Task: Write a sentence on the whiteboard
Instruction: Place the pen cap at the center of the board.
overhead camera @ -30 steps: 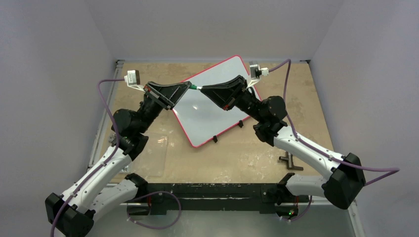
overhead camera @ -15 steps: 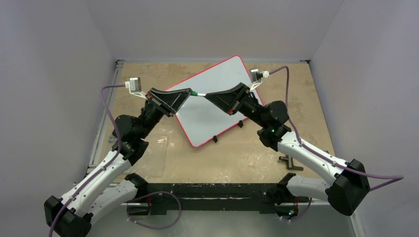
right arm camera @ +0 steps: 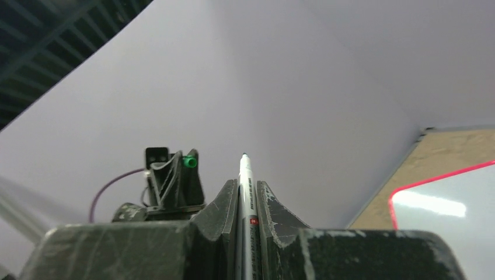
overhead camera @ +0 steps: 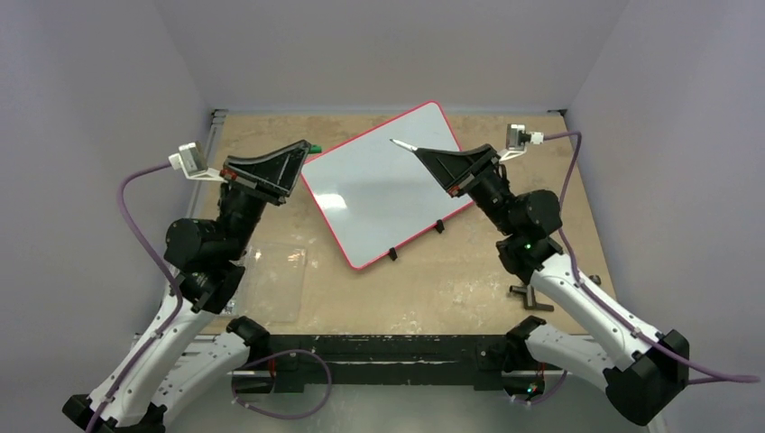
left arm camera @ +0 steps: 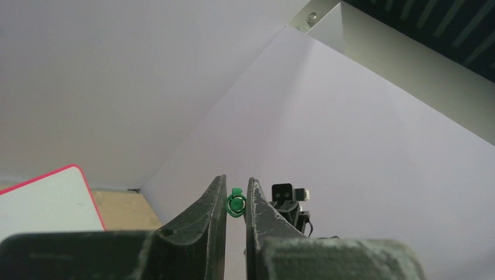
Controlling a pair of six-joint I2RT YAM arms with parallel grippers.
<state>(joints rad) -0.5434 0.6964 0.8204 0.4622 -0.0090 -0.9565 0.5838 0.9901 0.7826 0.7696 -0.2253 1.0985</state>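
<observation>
The whiteboard (overhead camera: pixel 383 185) lies tilted on the table, glossy white with a red-pink rim, and bare: no sentence shows on it. Its corner shows in the left wrist view (left arm camera: pixel 46 201) and the right wrist view (right arm camera: pixel 449 207). My left gripper (overhead camera: pixel 307 146) is raised left of the board, shut on a green marker cap (left arm camera: pixel 236 203). My right gripper (overhead camera: pixel 417 151) is raised over the board's far right part, shut on a white marker (right arm camera: pixel 245 192) with its tip uncovered and pointing left (overhead camera: pixel 401 144).
A clear plastic sheet (overhead camera: pixel 271 284) lies on the table at the near left. A small dark tool (overhead camera: pixel 528 296) lies at the near right. Two black clips (overhead camera: pixel 392 254) sit on the board's near edge. Grey walls enclose the table.
The grippers, joined at the marker over the board, have pulled apart. The left moved left with the green cap, the right moved right with the uncapped marker.
</observation>
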